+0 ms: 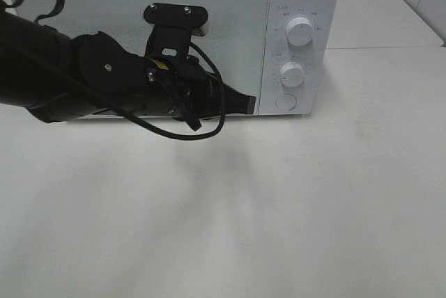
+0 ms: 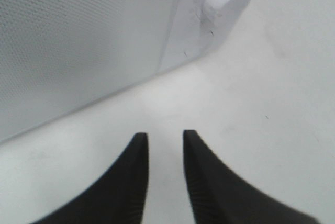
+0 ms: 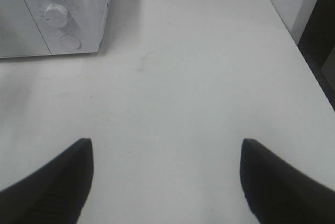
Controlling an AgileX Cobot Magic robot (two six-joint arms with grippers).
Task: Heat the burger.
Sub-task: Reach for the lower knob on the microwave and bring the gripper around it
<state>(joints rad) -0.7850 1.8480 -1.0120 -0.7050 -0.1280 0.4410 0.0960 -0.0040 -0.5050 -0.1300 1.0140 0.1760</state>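
Observation:
The burger is out of view in all three views. A white microwave (image 1: 230,26) stands at the back of the table with its door shut. My left gripper (image 1: 245,104) is moving through the air in front of the door's lower right corner, just left of the round button (image 1: 286,102). In the left wrist view its two black fingers (image 2: 138,182) stand a narrow gap apart with nothing between them, the left gripper (image 2: 165,135) pointing at the microwave's bottom edge (image 2: 172,62). My right gripper (image 3: 166,145) is wide open over bare table, holding nothing, to the right of the microwave (image 3: 89,25).
Two white knobs (image 1: 300,31) (image 1: 292,74) sit on the microwave's control panel above the button. The black left arm (image 1: 77,75) and its cables cross in front of the door. The white table (image 1: 279,207) spreads in front, and its right edge (image 3: 309,72) shows in the right wrist view.

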